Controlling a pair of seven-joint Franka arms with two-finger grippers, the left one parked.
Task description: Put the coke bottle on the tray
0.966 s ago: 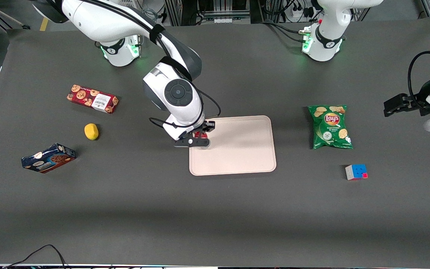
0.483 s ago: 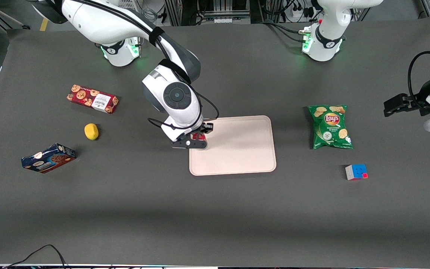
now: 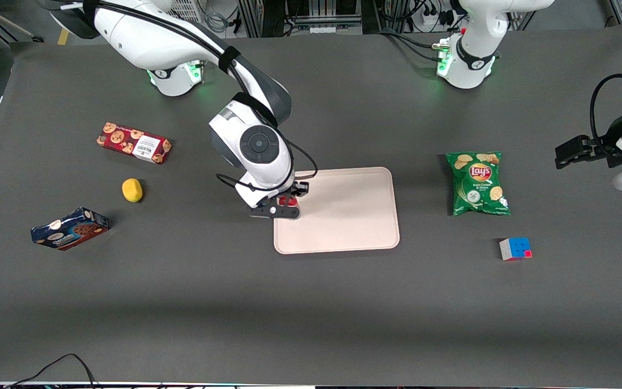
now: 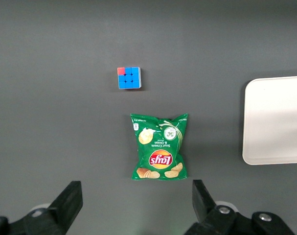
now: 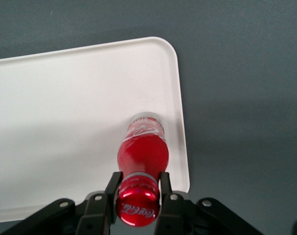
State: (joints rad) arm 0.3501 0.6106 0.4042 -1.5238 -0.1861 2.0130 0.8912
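The coke bottle [image 3: 290, 201], red with a red cap, is upright between my right gripper's [image 3: 285, 205] fingers. In the right wrist view the gripper [image 5: 137, 185] is shut on the bottle [image 5: 142, 151] just below the cap. The clear base points down at the pale pink-beige tray [image 5: 65, 112], close to the tray's short rim at the working arm's end. I cannot tell if the base touches the tray. In the front view the tray [image 3: 349, 216] lies mid-table, with the gripper over its edge. The tray's edge also shows in the left wrist view [image 4: 278, 122].
A green Lay's chips bag [image 3: 477, 183] and a colour cube [image 3: 515, 248] lie toward the parked arm's end. A red cookie box [image 3: 134, 142], a yellow lemon [image 3: 132, 190] and a blue cookie box [image 3: 69, 228] lie toward the working arm's end.
My gripper, with the bottle in it, has come down slightly, staying over the tray's edge. Nothing else moved.
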